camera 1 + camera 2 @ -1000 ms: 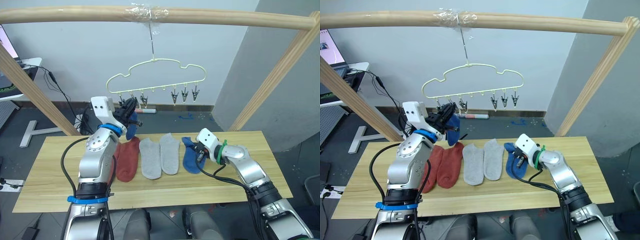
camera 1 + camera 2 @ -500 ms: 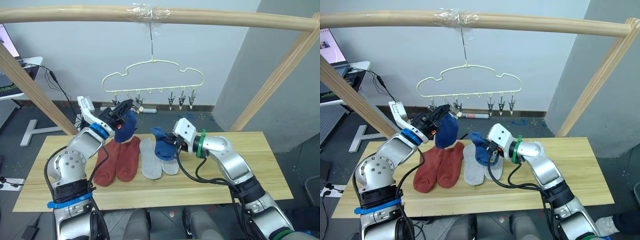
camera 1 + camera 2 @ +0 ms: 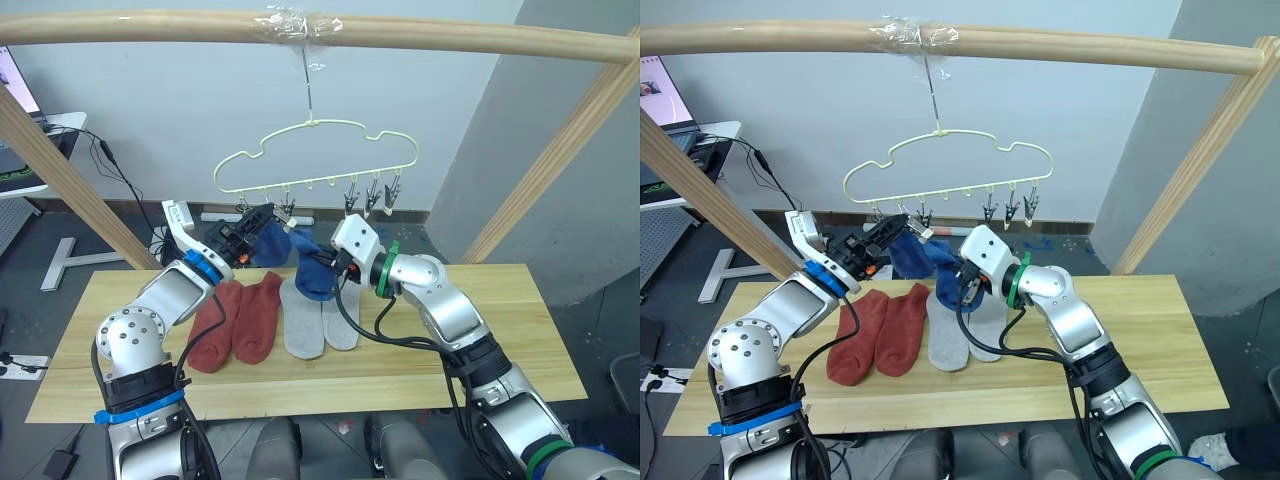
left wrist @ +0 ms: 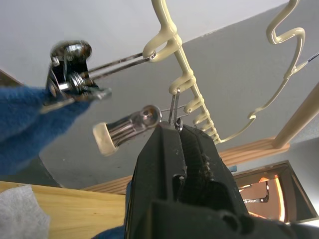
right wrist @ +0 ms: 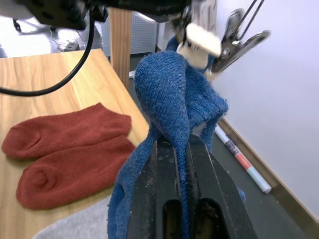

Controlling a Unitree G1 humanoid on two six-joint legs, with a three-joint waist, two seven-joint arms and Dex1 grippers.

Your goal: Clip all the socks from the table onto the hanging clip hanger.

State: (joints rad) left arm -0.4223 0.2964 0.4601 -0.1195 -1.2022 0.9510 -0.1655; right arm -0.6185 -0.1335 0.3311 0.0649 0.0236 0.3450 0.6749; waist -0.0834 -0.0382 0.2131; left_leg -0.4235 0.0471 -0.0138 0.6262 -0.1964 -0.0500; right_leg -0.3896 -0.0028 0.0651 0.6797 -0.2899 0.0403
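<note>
The pale-yellow clip hanger hangs from the pole. My left gripper is up at its left clips, shut on the wire end of one silver clip. The neighbouring clip bites a royal blue sock, which dangles from it. My right gripper is shut on a second blue sock, held bunched just under the clips, above the table. Two rust-red socks and two light grey socks lie flat side by side on the planks.
A round wooden pole frame spans the top, with slanted legs at both sides. Three more clips hang free on the hanger's right. Cables and a desk edge stand behind on the left.
My right gripper has lifted the second blue sock off the right part of the table and carried it left and up to the clips. My left gripper stayed by the hanger's left clips.
</note>
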